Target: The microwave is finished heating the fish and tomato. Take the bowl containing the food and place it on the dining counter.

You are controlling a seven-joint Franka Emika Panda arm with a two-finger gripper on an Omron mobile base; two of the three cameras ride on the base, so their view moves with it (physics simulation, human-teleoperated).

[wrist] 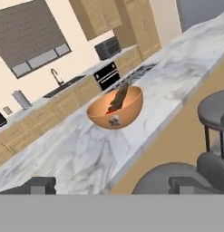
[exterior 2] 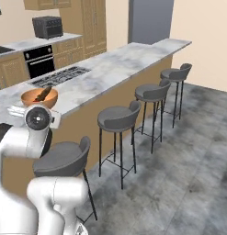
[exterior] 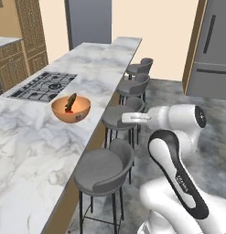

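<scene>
One bowl (exterior: pixel 71 109) rests upright on dining counter (exterior: pixel 32 151), just beside hob (exterior: pixel 43 86), back from stool-side edge so it sits stable. Fish (exterior: pixel 70 102) leans on rim inside; tomato barely visible. Claw (wrist: pixel 112 185) released, empty, apart from bowl; placement judged done.

The marble counter (exterior: pixel 36 141) is carrying the orange-brown bowl (exterior: pixel 71 109), which is sitting near its stool-side edge, just beside the built-in black hob (exterior: pixel 43 86).
</scene>
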